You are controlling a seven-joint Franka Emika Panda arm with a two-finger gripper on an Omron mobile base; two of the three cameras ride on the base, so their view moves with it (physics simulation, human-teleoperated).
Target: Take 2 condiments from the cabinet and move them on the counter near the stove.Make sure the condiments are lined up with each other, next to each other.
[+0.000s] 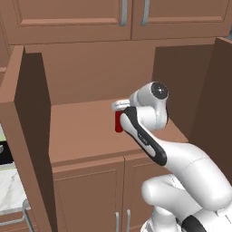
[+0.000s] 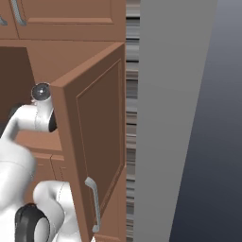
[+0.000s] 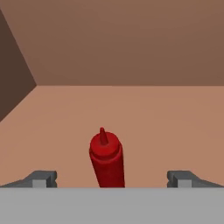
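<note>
Red plastic squeeze bottle (image 3: 106, 159) with a pointed red cap stands upright on the plain wood shelf (image 1: 81, 131) inside the open brown wooden cabinet (image 1: 27, 95), toward its near edge. Around it the pincer (image 3: 111, 178) is spread wide, one fingertip (image 3: 41, 178) on each side, neither touching.

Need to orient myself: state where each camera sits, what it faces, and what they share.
Left base view: behind-left, facing the open cabinet; arm and red bottle show.
Right base view: behind-right, facing the open cabinet door; arm shows.
Hand view: along the open end effector, bottle between fingertips.
Shared: left and hand views show the bottle.
</note>
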